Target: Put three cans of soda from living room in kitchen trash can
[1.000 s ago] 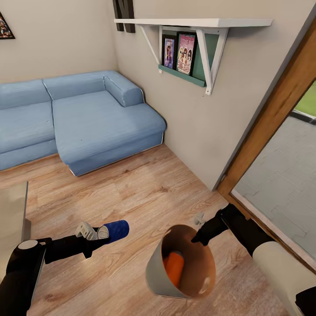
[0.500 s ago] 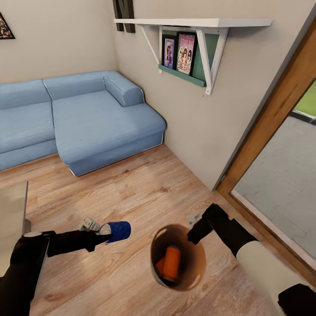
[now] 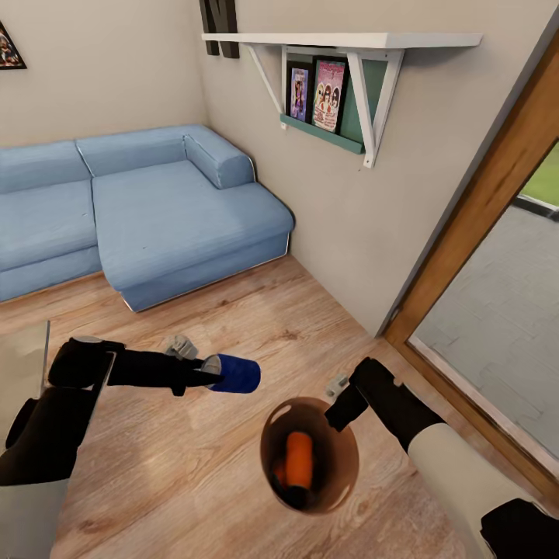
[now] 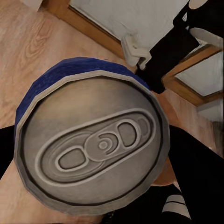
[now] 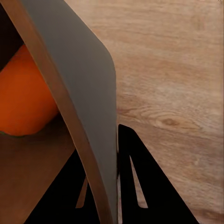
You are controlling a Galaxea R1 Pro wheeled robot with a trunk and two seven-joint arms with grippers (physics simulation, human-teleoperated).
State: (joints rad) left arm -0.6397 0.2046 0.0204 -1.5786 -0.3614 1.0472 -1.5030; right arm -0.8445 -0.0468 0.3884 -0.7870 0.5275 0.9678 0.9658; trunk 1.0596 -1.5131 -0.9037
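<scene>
Swinging closer to the tash can, left gripper clamps the blue can, now just beside its rim; right gripper pinches the wall; orange can inside; drop looks imminent.

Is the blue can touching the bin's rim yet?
Apart. In the head view the blue soda can, held by the left hand, hangs up and to the left of the trash can, with bare floor showing between them.
</scene>
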